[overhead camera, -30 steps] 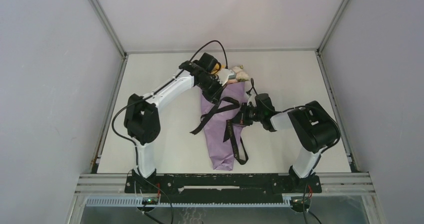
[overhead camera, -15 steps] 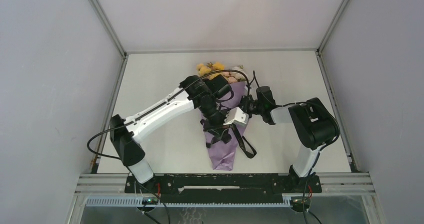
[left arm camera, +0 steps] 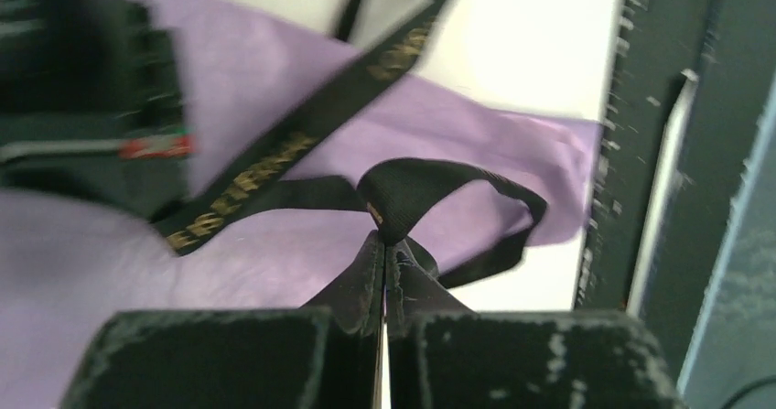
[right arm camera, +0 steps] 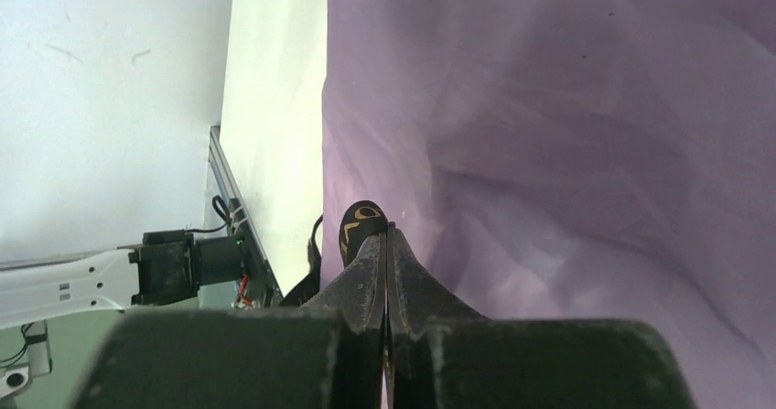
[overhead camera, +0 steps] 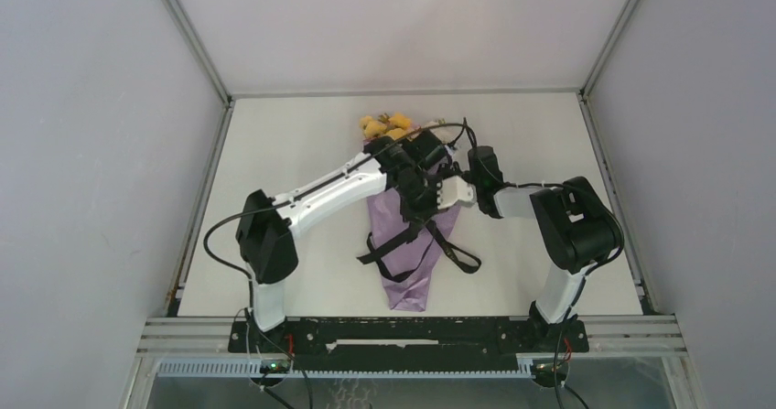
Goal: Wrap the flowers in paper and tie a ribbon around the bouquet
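The bouquet (overhead camera: 404, 261), a lilac-purple paper cone (right arm camera: 567, 144), lies on the table with its tip toward the near edge. Its yellow blooms (overhead camera: 382, 125) show at the far, wide end. A black ribbon (overhead camera: 460, 258) with gold lettering crosses the cone and trails off both sides. My left gripper (overhead camera: 419, 209) hangs over the cone's middle, shut on a loop of ribbon (left arm camera: 403, 194). Close to its right, my right gripper (overhead camera: 458, 195) is shut on another stretch of ribbon (right arm camera: 360, 226). The stems are hidden inside the paper.
The white table (overhead camera: 293, 153) is boxed in by grey walls with metal rails. A black mounting bar (overhead camera: 412, 331) runs along the near edge. The left arm's cable (overhead camera: 220, 244) loops out beside its elbow.
My left gripper swung from over the blooms down to the cone's middle, uncovering the blooms. The right gripper shifted toward the far side. The ribbon's right-hand loop moved away from the cone's tip.
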Robot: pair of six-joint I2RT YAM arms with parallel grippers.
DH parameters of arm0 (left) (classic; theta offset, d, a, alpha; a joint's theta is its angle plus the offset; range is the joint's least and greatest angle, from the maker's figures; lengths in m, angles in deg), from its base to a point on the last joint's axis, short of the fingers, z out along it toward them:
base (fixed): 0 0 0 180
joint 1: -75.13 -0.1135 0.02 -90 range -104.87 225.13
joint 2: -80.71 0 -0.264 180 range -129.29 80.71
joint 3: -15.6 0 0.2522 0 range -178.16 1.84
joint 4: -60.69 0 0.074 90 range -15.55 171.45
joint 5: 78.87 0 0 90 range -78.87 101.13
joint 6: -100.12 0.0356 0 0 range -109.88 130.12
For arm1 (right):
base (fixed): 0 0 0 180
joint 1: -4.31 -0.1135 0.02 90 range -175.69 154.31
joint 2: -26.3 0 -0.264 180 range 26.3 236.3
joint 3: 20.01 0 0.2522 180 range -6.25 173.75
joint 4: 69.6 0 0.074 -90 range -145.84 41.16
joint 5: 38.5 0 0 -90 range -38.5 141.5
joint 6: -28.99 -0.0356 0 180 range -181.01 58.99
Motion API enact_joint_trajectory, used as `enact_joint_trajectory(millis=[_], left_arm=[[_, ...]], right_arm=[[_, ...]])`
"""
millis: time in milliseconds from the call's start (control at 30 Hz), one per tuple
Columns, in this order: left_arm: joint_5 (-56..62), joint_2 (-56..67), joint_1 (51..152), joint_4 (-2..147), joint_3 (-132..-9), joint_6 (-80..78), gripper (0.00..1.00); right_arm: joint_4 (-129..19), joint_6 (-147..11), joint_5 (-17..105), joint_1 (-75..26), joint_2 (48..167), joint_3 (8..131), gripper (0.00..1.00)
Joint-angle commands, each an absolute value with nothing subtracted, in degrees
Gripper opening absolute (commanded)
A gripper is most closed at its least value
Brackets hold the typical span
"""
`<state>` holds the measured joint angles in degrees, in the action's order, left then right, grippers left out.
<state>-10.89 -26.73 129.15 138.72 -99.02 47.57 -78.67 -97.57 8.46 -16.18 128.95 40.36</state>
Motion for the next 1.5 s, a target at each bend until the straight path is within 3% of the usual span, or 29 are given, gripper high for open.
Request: enact_joint_trajectory(millis=[0, 500, 600, 700, 733, 833, 933, 1133, 1267, 1400, 1467], left_arm=[[-7.49, -28.99, 122.52, 129.21, -106.21, 36.33, 0.00], [9.95, -30.83, 117.30, 114.04, -103.02, 34.58, 0.00], [8.48, -33.84, 117.27, 116.84, -105.11, 35.42, 0.19], [9.67, -34.57, 117.00, 118.43, -104.32, 35.48, 0.56], [10.14, -34.15, 116.80, 118.54, -103.87, 35.31, 0.64], [9.31, -30.15, 115.24, 118.64, -102.46, 35.00, 0.80], [4.79, -24.99, 112.68, 118.78, -100.79, 35.96, 0.82], [-11.64, -14.39, 113.23, 116.68, -85.35, 50.33, 0.68], [-8.30, -12.42, 116.40, 107.39, -74.71, 56.28, 0.75], [-7.08, -14.37, 118.40, 102.05, -72.75, 58.65, 0.77], [-7.33, -15.46, 118.99, 100.49, -72.56, 59.24, 0.84]], right_arm=[[-81.52, -98.64, 6.02, -16.83, 128.09, 42.17, 0.00], [-82.39, -100.27, 3.70, -18.17, 131.12, 43.49, 0.00], [-82.47, -100.26, 3.52, -18.15, 131.24, 43.44, 0.00], [-82.71, -100.13, 3.44, -18.15, 131.32, 43.49, 0.00], [-82.84, -100.20, 3.29, -18.04, 131.47, 43.47, 0.00], [-83.39, -100.75, 2.87, -17.99, 131.80, 43.49, 0.00], [-83.82, -101.24, 2.61, -17.97, 131.98, 43.49, 0.00], [-84.32, -101.46, 2.55, -18.09, 132.25, 43.49, 0.00], [-85.40, -102.38, 2.29, -18.09, 132.64, 43.49, 0.00], [-85.97, -103.06, 2.53, -18.18, 132.82, 43.49, 0.00], [-85.71, -103.14, 2.80, -18.27, 132.82, 43.49, 0.00]])
